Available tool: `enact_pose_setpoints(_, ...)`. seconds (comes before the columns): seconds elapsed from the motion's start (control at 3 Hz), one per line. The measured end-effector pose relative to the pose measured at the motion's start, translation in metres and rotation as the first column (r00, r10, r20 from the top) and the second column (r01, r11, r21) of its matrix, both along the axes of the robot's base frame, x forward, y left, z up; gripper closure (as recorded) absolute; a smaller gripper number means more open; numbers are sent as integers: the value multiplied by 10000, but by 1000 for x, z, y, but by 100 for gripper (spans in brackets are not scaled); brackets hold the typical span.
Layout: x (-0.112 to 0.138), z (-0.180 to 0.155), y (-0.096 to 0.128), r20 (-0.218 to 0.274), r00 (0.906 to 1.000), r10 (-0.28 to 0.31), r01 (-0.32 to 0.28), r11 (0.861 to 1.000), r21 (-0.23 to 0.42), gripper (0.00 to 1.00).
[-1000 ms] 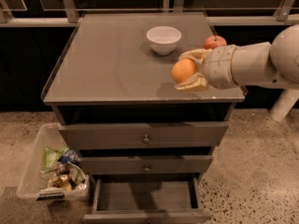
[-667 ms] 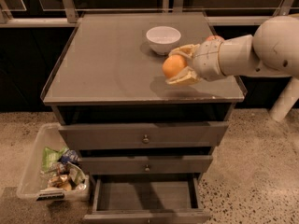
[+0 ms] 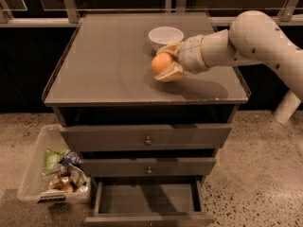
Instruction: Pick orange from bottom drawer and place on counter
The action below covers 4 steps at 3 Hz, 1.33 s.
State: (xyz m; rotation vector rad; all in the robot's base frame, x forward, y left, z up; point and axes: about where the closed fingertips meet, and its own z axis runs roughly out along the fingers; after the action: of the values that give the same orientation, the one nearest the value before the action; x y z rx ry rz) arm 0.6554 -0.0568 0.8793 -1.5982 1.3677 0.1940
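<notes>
Gripping the orange [image 3: 162, 63] tight in the jaws, one above it and one below. Holding it low over the bench [image 3: 104, 65], just in front of the white bowl [image 3: 165, 34]. Reaching in from the side with the bent arm [image 3: 246, 44]. High above the bottom drawer [image 3: 147, 200], pulled open, next to a bin [image 3: 29, 174] of trash.

My gripper [image 3: 161, 64] grips a small, round, pale orange [image 3: 162, 63] between its two fingers, over the right side of the glossy grey counter [image 3: 104, 56]. Below, the shallow grey bottom drawer [image 3: 147, 198] stands pulled out, near.
</notes>
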Motion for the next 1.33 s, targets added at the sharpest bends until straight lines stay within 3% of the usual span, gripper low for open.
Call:
enact_pose_setpoints(0.33,17,-11,16,-290,9993,220,-226,9996,-182,89)
enact_pose_setpoints(0.67,18,-10,20,-292,9992,275,-280,9994,-186,72)
enact_pose_setpoints(1.33,18,-10,20,-293,9992,276,-282,9994,-186,24)
